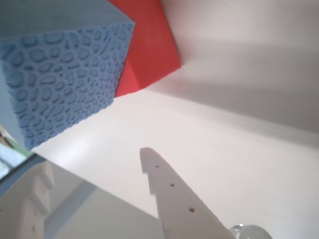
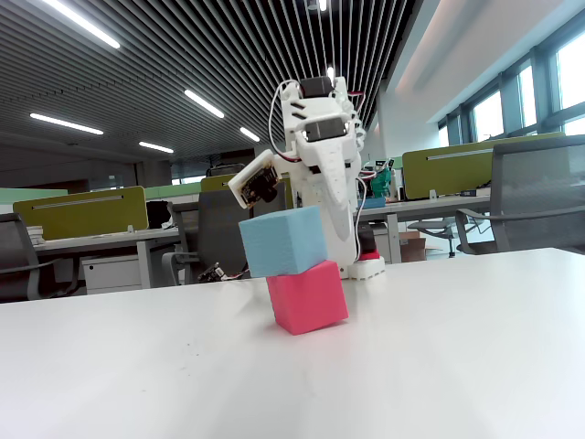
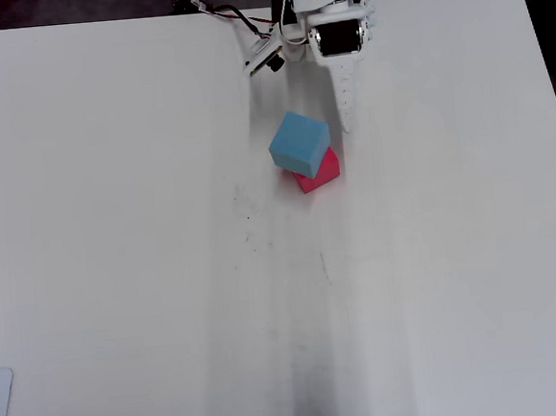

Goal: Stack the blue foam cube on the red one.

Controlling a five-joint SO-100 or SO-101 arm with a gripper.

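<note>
The light blue foam cube [image 2: 283, 240] rests on top of the pinkish-red cube [image 2: 309, 295], shifted to the left in the fixed view so that it overhangs one side. From overhead, the blue cube [image 3: 300, 141] covers most of the red cube [image 3: 321, 172]. My gripper [image 1: 94, 164] is open and holds nothing. The blue cube [image 1: 60, 74] and red cube [image 1: 149, 50] lie beyond its fingertips in the wrist view. One white finger [image 3: 346, 101] points down beside the stack, apart from it.
The white table [image 3: 120, 278] stretches wide around the stack. The arm's base [image 2: 366, 265] stands just behind the cubes. Office desks and chairs fill the background of the fixed view.
</note>
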